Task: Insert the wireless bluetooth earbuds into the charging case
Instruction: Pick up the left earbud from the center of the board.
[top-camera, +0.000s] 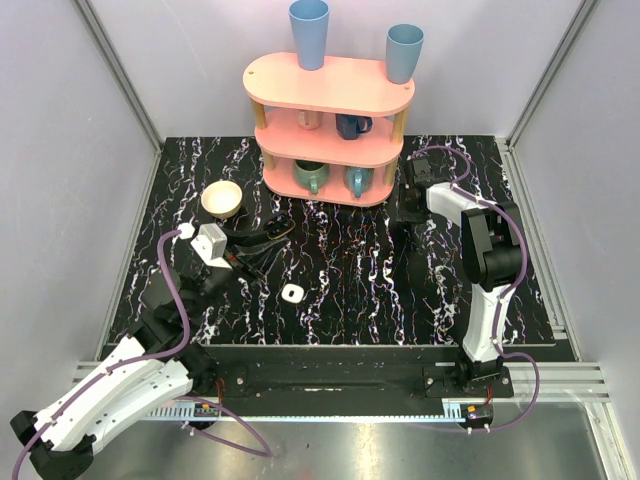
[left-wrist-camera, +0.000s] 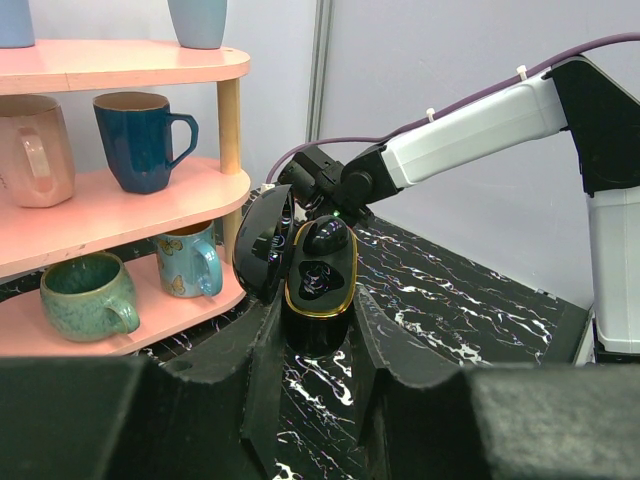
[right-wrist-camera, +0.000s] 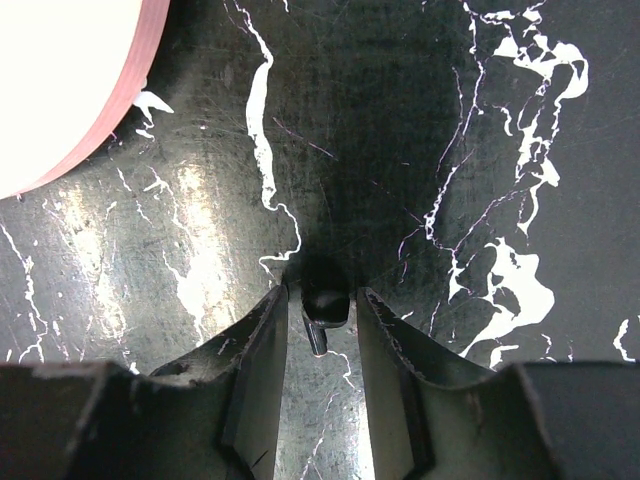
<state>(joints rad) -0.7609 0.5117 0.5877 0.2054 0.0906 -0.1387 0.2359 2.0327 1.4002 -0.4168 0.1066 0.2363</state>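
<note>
L fingers (left-wrist-camera: 265, 360) clamp charging case (left-wrist-camera: 318, 290) by mug shelf (left-wrist-camera: 130, 200); R fingers (right-wrist-camera: 255, 370) narrow round earbud (right-wrist-camera: 325, 295), grip unclear

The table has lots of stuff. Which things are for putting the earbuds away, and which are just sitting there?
For the job: open black charging case, gripped by the left hand; earbud between the fingers of the right hand.

Just sitting there: pink shelf, mugs, blue cups, cream bowl, small white square thing (can't tell what it is).
</note>
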